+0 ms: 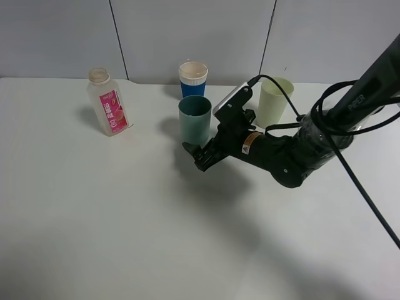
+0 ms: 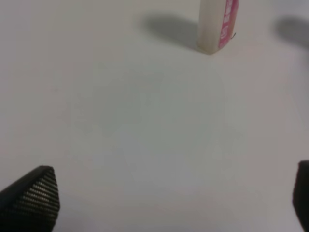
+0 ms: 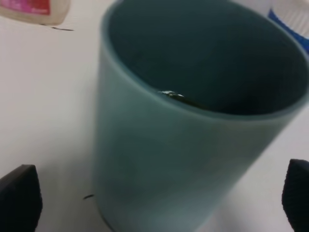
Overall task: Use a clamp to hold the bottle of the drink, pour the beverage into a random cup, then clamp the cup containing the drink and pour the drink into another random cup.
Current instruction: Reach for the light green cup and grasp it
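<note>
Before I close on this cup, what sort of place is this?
Probably a lab test bench: white table, plain grey panelled wall, and only a bottle, teal cup, blue cup and pale green cup staged.

A white table (image 1: 125, 219) carries four things, all upright in its far half. A bottle (image 1: 109, 103) with a pink label stands at the far left. A teal cup (image 1: 194, 120) stands near the middle, a blue cup (image 1: 192, 78) with a white rim just behind it, and a pale green cup (image 1: 275, 100) to the right.
</note>
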